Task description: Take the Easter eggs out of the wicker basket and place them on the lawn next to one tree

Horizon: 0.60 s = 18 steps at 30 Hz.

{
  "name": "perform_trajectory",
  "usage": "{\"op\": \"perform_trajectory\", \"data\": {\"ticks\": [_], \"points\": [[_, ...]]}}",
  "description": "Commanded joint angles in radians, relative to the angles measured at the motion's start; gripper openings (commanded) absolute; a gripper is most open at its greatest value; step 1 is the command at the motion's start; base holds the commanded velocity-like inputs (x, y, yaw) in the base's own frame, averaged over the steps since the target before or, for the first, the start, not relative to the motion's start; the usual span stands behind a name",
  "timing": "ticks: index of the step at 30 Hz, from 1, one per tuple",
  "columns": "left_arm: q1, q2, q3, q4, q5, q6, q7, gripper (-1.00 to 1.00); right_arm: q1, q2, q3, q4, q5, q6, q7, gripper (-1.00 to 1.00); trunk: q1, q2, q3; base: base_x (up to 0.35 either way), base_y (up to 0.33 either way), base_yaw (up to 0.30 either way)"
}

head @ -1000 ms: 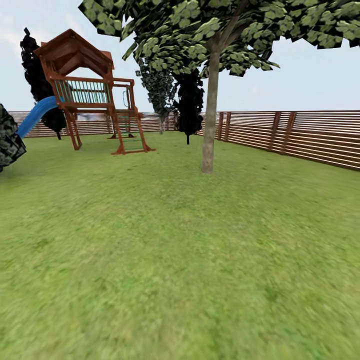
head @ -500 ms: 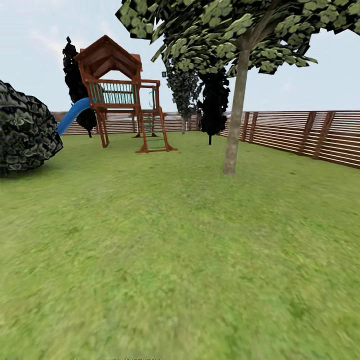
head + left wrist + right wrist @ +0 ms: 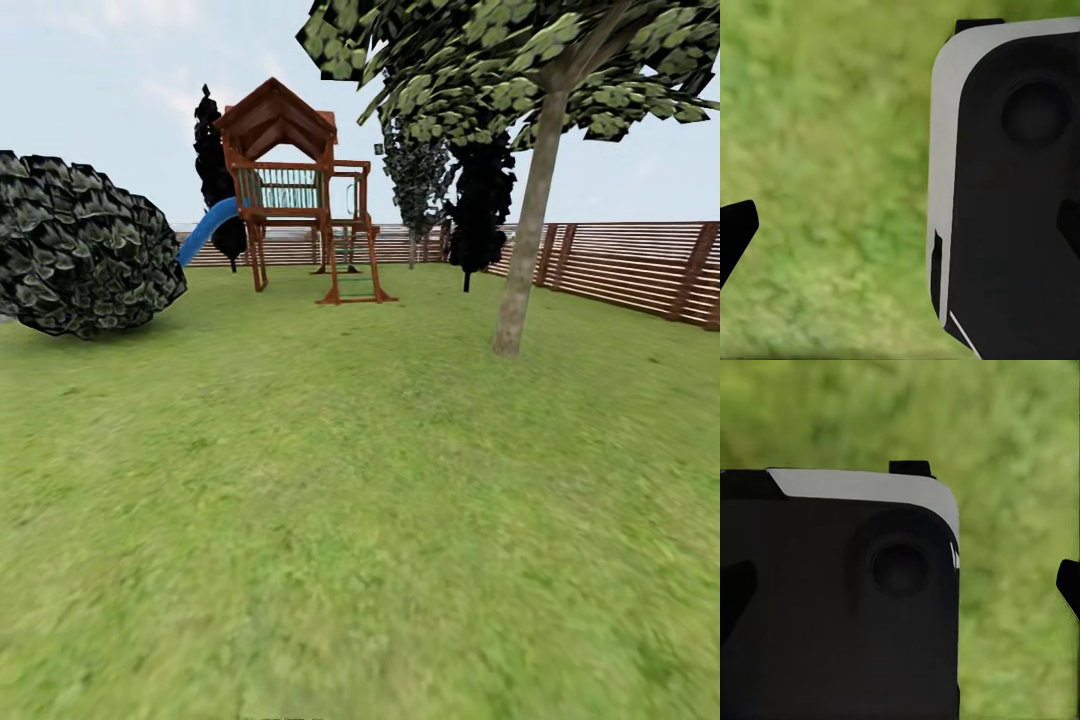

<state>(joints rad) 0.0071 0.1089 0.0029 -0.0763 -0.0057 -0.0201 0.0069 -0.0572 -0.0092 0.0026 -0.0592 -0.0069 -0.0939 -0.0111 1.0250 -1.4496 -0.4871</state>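
Head view: wide mottled lawn (image 3: 330,520) across the whole foreground, with the tree (image 3: 527,215), a grey-brown leaning trunk under blocky pale-blotched foliage, standing right of centre, near the brown slatted fence (image 3: 630,265) that runs along the right and far edge of the garden. Behind, a wooden play tower (image 3: 300,190) with a blue slide (image 3: 205,228), flanked by near-black trees (image 3: 485,205); at the left, a big dark rounded bush (image 3: 85,250) resting on the grass. No eggs or basket to place from here. Left wrist view: blurred green grass beneath, a large black-and-white robot body part (image 3: 1009,187) on one side, one dark fingertip (image 3: 736,232) poking in at the opposite edge; gripper width impossible to judge. Right wrist view: much the same, with a black, white-edged housing (image 3: 840,592) over blurred grass and slivers of dark finger (image 3: 1069,583) at the edges; cannot tell whether wide or narrow.
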Motion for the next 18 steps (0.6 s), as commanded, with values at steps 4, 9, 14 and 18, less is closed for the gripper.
{"op": "perform_trajectory", "data": {"ticks": [4, 9, 14, 18], "points": [[0.001, 0.000, 0.000, -0.002, 0.000, -0.001, 0.000, 1.00, -0.001, 0.000, 0.000, 0.001, -0.001, -0.003, -0.001, 1.00, 0.000, 0.000, -0.001, 0.000, 0.000, 0.299], [0.001, 0.000, 0.000, -0.002, -0.001, -0.001, 0.001, 1.00, -0.001, -0.001, 0.000, 0.001, -0.001, -0.004, -0.001, 1.00, 0.000, 0.000, -0.001, 0.000, 0.000, 0.299], [0.001, 0.000, 0.000, -0.002, -0.001, -0.001, 0.001, 1.00, -0.001, -0.001, 0.000, 0.001, -0.001, -0.004, -0.001, 1.00, 0.000, 0.000, -0.001, 0.000, 0.000, 0.299], [0.001, 0.000, 0.000, -0.001, -0.001, -0.001, 0.000, 1.00, -0.001, -0.001, 0.000, 0.001, -0.001, -0.004, -0.001, 1.00, 0.000, 0.000, -0.001, 0.000, 0.000, 0.299]]}}
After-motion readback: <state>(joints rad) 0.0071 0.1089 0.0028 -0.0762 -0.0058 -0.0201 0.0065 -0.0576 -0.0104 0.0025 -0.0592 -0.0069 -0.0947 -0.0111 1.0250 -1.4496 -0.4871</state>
